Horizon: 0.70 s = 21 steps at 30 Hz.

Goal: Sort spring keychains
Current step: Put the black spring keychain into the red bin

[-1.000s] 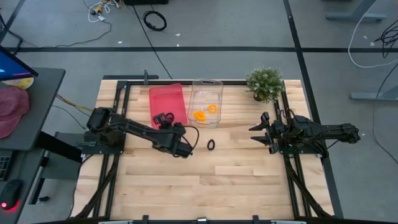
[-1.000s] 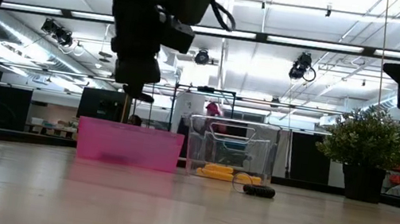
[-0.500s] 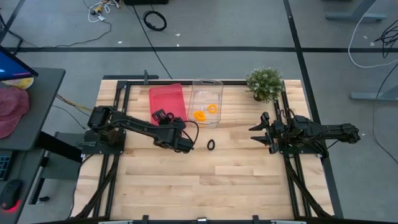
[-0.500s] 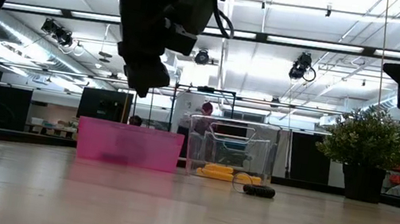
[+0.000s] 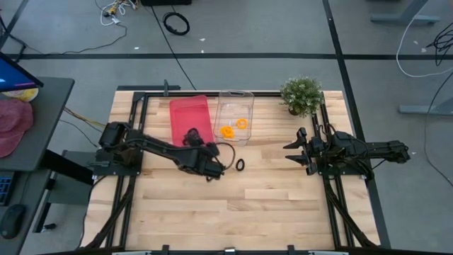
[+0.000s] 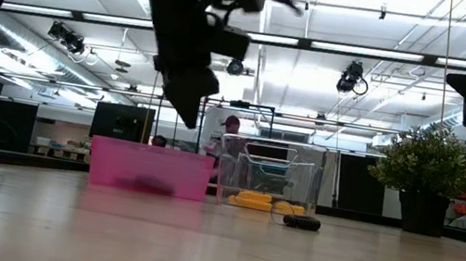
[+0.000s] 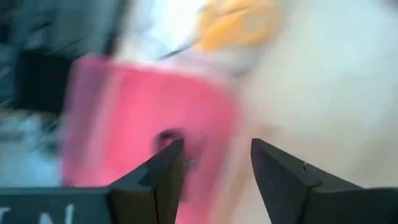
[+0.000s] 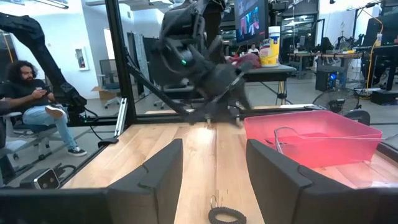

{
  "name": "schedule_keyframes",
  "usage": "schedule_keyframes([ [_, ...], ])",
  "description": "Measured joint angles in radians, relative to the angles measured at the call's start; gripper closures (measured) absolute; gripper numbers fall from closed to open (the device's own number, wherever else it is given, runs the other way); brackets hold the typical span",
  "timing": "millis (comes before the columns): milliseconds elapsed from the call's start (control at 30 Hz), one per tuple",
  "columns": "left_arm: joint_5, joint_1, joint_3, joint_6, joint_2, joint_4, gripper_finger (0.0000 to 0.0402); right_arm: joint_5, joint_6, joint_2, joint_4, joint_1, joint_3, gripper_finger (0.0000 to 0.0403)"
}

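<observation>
My left gripper (image 5: 192, 139) hangs open and empty over the near end of the pink bin (image 5: 190, 113); in the low view it (image 6: 190, 96) is tilted above that bin (image 6: 150, 168). A dark blob, seemingly a black spring keychain (image 7: 166, 137), lies in the pink bin. Orange keychains (image 5: 228, 131) lie in the clear bin (image 5: 235, 105). One black keychain (image 5: 240, 164) lies flat on the wood in front of the clear bin, also seen from the right wrist (image 8: 225, 214). My right gripper (image 5: 296, 150) waits open at the table's right side, above the table.
A potted plant (image 5: 301, 95) stands at the far right corner. The two bins sit side by side at the far middle. A person (image 8: 28, 99) sits beyond the table's left side. Bare wood stretches across the near half of the table (image 5: 233, 212).
My left gripper has opened above the pink bin and let go of a small dark keychain, which now shows as a dark patch inside the bin. The gripper has since swung a little toward the table's right edge and tipped over.
</observation>
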Motion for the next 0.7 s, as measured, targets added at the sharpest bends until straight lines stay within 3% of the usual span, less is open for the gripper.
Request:
schedule_keyframes([
  [200,0.184,-0.042,0.0,0.293,0.0,0.347,0.0222,0.0,0.0,0.0,0.0,0.0,0.0,0.0223],
  [333,0.271,-0.061,0.0,0.454,0.019,0.483,0.0223,0.0,0.0,0.0,0.0,0.0,0.0,0.0223],
  [700,0.284,-0.036,0.0,0.614,0.148,0.582,0.0223,0.0,0.0,0.0,0.0,0.0,0.0,0.0223],
])
